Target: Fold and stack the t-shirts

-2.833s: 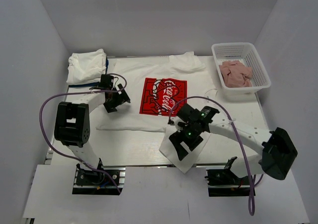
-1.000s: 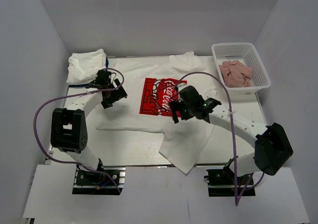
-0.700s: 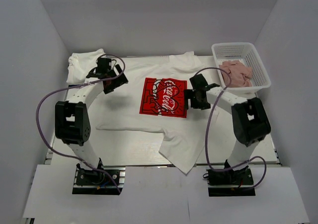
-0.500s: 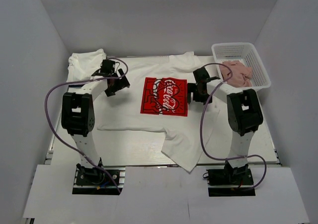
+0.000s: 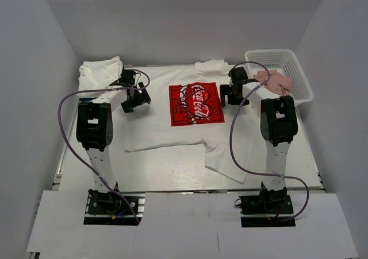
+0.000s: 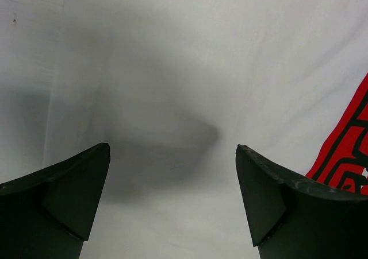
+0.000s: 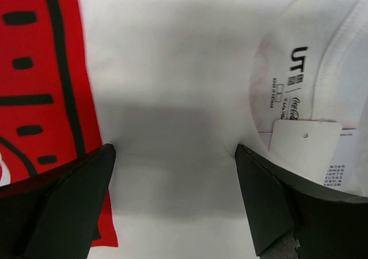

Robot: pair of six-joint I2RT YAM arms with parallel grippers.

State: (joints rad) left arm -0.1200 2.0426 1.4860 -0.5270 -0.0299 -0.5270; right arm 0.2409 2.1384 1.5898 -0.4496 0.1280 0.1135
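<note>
Lying flat beneath right gripper (image 7: 173, 150): t-shirt (image 5: 167, 134)

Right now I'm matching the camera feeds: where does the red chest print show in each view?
Top external: red print at the middle of the spread t-shirt.
Left wrist: lower right edge.
Right wrist: left side.
Shared landmark: that t-shirt's white fabric.

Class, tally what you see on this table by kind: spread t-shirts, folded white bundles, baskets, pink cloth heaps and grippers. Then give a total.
Spread t-shirt: 1
Folded white bundle: 1
Basket: 1
Pink cloth heap: 1
Grippers: 2, left gripper and right gripper
Total: 6
</note>
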